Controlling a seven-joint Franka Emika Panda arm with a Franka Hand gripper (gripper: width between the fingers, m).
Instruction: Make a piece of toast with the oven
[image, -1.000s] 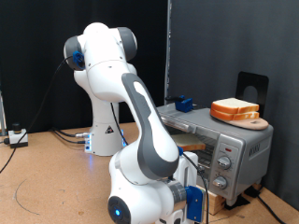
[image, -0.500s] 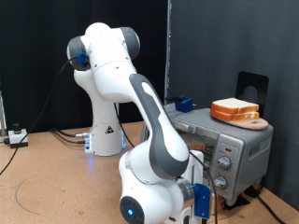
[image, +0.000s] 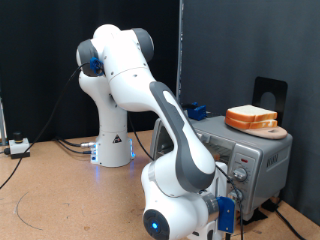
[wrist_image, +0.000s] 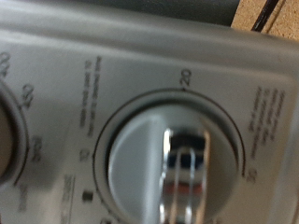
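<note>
In the exterior view, the arm's wrist hangs low at the bottom, just in front of the oven (image: 238, 150) and its knob panel. The gripper is mostly hidden, so I cannot tell whether its fingers are spread. A stack of bread slices (image: 252, 117) rests on a wooden board (image: 278, 132) atop the oven; the single piece of toast cannot be picked out.

In the wrist view, a silver knob (wrist_image: 177, 159) fills the frame, blurred, with dial numbers 10, 20 and 30 around it and 400 and 450 by a neighbouring dial.

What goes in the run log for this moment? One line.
arm: low before oven | hand: mostly hidden in exterior view | wrist view: close on timer knob | bread stack: on oven top
</note>
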